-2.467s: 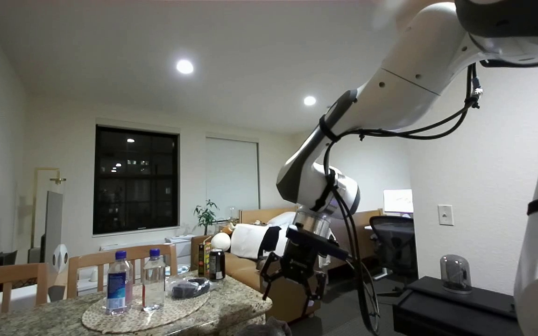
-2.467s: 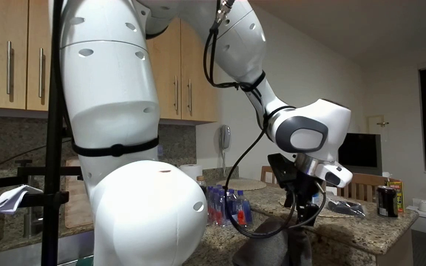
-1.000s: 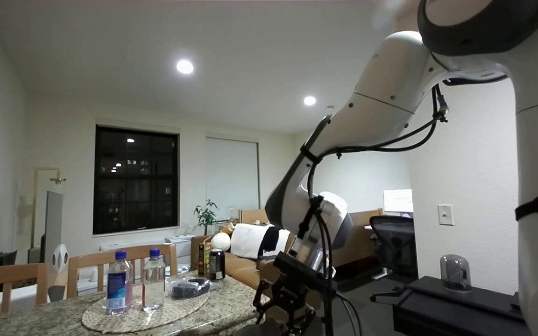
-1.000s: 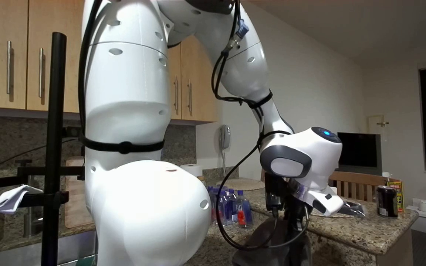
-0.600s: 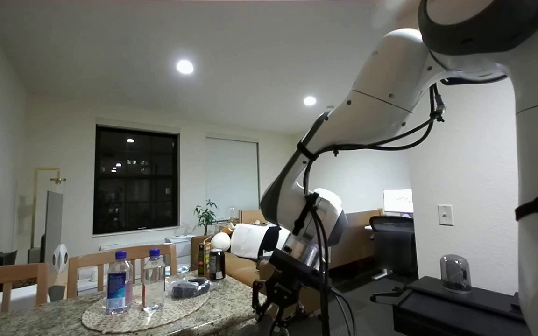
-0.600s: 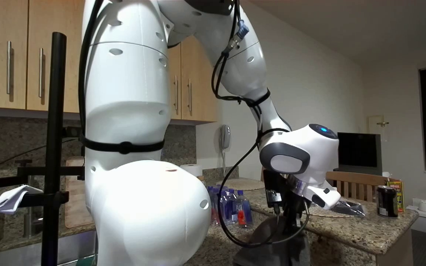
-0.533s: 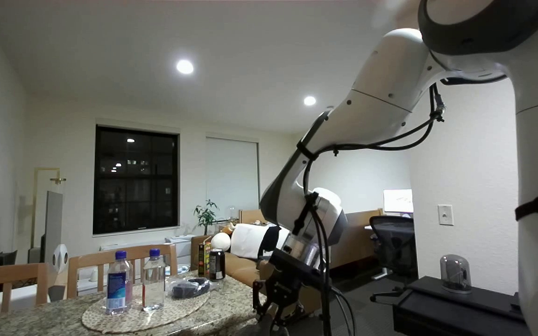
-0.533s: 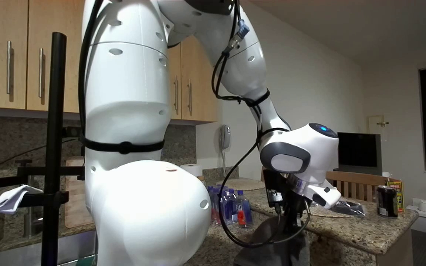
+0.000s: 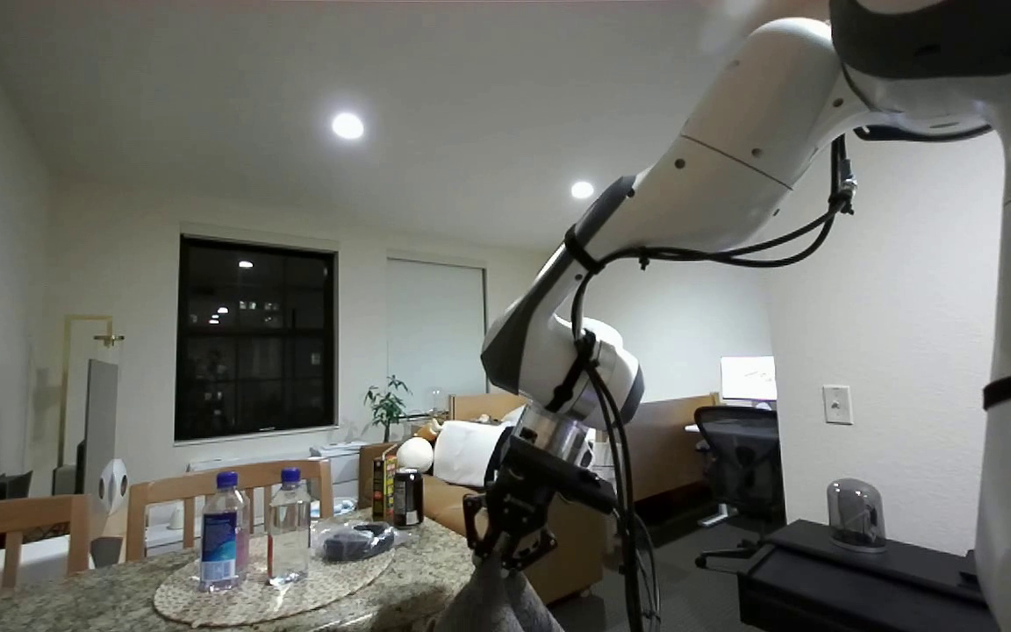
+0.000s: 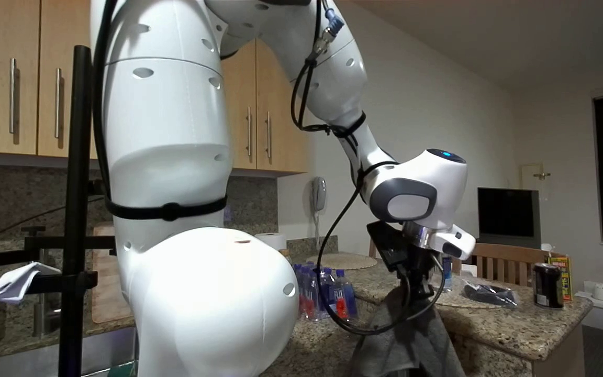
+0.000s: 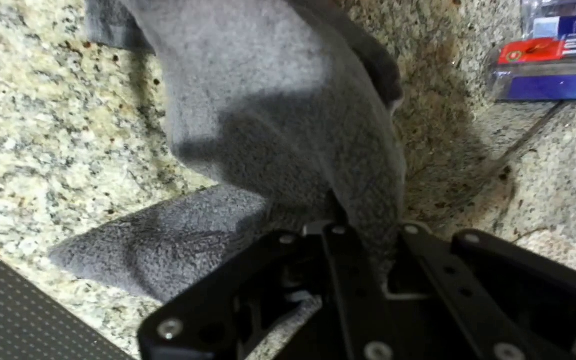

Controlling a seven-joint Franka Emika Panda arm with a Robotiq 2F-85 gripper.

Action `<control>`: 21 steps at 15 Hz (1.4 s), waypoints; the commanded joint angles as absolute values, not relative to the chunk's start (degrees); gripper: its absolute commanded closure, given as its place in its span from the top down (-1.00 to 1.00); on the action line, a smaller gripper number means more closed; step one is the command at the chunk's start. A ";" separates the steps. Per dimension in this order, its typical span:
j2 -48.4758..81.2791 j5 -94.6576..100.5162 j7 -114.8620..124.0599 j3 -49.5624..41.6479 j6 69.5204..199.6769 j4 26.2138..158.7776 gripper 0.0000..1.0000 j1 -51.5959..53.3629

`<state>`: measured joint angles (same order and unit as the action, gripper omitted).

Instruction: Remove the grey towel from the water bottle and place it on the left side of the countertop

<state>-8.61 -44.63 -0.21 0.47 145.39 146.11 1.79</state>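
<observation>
The grey towel [image 11: 248,70] hangs gathered to a peak below my gripper [image 11: 374,235], whose jaws are shut on its top fold. Its lower folds reach the speckled countertop [image 11: 68,140] in the wrist view. In both exterior views the towel [image 9: 495,606] [image 10: 401,340] drops from the gripper [image 9: 505,562] and leaves the bottom of the picture. Whether a water bottle stands beneath the cloth cannot be seen. Other water bottles show uncovered: two on a round mat, one being the clear bottle [image 9: 288,531], and a group of labelled bottles [image 10: 327,296] near the towel.
A bagged dark item [image 9: 356,542] lies on the round mat [image 9: 181,606], with a black can [image 9: 407,499] and a yellow box [image 10: 560,275] beyond. The labelled bottle [image 11: 553,65] lies right of the towel in the wrist view. Chairs [image 9: 23,535] flank the counter.
My gripper first came down open over the towel, then its jaws closed on the cloth. In the last half second it has risen, drawing the towel up into a peak.
</observation>
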 commanded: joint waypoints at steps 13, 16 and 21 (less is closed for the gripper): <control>-15.52 -25.66 23.27 11.13 143.31 134.15 -0.80 6.31; -14.01 -24.43 27.18 14.58 145.86 132.09 -0.81 8.64; -11.50 -21.70 39.45 21.98 148.63 132.02 -0.82 12.48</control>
<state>-13.29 -24.59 31.58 18.66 146.66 132.24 10.79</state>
